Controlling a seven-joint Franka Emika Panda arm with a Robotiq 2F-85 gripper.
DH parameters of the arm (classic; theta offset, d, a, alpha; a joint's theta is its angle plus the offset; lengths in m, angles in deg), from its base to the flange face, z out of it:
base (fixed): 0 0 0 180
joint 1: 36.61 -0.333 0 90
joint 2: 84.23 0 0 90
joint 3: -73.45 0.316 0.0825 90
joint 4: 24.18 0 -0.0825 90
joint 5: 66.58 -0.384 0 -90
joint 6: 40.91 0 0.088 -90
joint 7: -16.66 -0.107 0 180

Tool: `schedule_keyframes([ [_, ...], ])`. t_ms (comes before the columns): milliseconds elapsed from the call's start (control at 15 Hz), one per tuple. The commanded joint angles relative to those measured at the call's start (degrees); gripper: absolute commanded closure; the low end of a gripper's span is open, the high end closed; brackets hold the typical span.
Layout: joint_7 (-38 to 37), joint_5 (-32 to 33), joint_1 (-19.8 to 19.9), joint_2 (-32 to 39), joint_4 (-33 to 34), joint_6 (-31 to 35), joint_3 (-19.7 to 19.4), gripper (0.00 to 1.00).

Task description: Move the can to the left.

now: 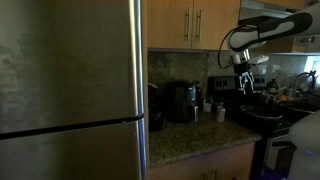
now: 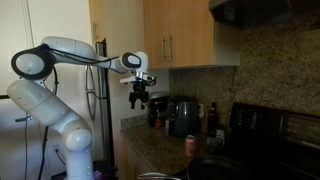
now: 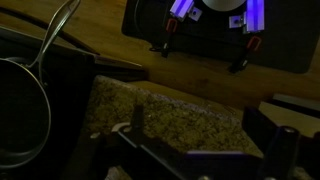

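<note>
The can is small, pinkish-red with a pale top. It stands upright on the granite countertop, in front of the black appliance. In an exterior view it shows as a small pale cylinder to the right of the appliance. My gripper hangs in the air well above the counter, up and to the left of the can, with its fingers spread and empty. It also shows high over the stove side. The wrist view is dark and shows granite, a pan and the floor; the can is out of view there.
A steel fridge fills the left. A dark bottle stands beside the appliance. The black stove carries a dark pan. Wooden cabinets hang overhead.
</note>
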Motion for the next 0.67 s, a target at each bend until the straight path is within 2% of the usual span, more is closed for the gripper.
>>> schedule_keyframes([
  [0, -0.45, 0.33, -1.03, 0.07, 0.15, -0.22, -0.75, 0.00],
  [133, -0.45, 0.32, -1.03, 0.07, 0.15, -0.22, -0.75, 0.00],
  [267, -5.27, -1.20, -0.21, -0.20, -0.10, 0.75, -0.26, 0.00],
  [333, -7.09, -3.48, -0.29, -6.63, 3.65, -6.97, 0.34, 0.00],
  [400, -9.03, -3.42, 0.72, -7.55, 3.85, -6.99, -0.42, 0.00],
  [600, -12.76, -0.15, 3.36, -12.51, 8.63, -12.56, -1.94, 0.00],
])
